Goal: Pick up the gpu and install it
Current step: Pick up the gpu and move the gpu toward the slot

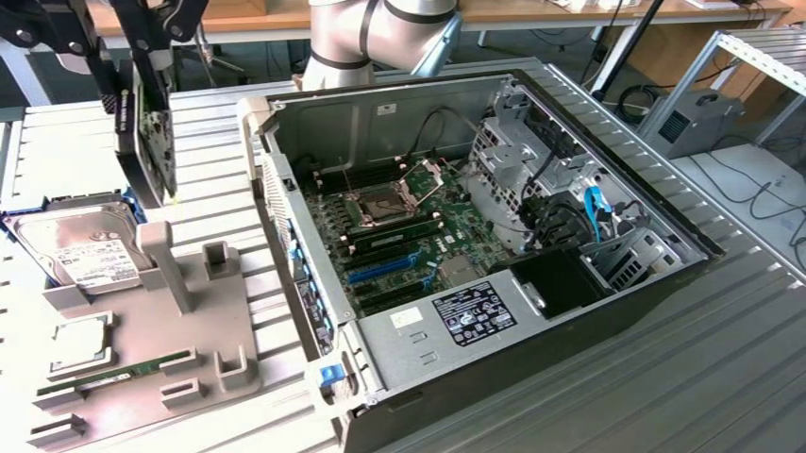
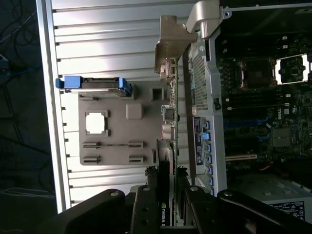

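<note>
Black and edge-on, the gpu (image 1: 145, 132) hangs upright at the exterior view's far left. It is clamped at its upper edge by the end effector (image 2: 166, 195), whose dark fingers (image 2: 145, 204) press on the card's two faces. In the wrist view the card runs away from the camera between the grey holder (image 1: 151, 377) and the side wall of the computer case (image 1: 416, 363), with its silvery bracket (image 2: 170, 46) at the far end. It is lifted off the holder and is outside the case.

Below the card, a silver hard drive (image 1: 82, 250) with a white label stands in a blue carrier at the holder's back edge. Nearer the camera, a square processor chip (image 1: 82, 342) lies flat in its recess, and a narrow green memory stick (image 1: 120, 370) lies in a slot just in front of it. The holder rests on a counter (image 1: 629, 377) of ribbed silvery metal.

Further right, the case lies on its side with the panel off. Its green motherboard (image 1: 435, 236) faces up, with the open processor socket (image 1: 377, 208) near the middle. Blue slots (image 1: 377, 269) sit toward the near edge, and none of them holds a card. A grey joint of the robot arm (image 1: 365, 38) rises behind the case. At the case's right end, blue cables (image 1: 592, 212) run down past the metal drive cage.
</note>
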You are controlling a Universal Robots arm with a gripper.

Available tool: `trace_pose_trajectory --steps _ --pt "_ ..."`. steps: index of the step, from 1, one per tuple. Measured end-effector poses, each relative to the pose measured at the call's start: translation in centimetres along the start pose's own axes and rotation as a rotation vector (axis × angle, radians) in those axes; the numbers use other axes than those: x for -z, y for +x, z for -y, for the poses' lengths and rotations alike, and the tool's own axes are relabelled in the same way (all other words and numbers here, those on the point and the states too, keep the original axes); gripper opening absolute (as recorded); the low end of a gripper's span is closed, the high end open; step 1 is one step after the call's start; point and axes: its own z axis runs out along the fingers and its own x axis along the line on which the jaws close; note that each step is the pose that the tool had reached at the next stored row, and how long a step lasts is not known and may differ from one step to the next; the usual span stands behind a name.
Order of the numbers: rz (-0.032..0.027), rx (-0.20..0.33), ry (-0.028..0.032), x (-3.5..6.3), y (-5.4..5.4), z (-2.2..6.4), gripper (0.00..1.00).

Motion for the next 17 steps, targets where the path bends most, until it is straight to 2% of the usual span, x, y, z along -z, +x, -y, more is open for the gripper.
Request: trace_pose_trajectory --steps 8,17 --pt "-0.0001 0.0 0.0 0.81 -0.02 -0.03 0.26" --pt "0.0001 0.0 -0.0001 0.76 -0.02 -0.02 0.26"
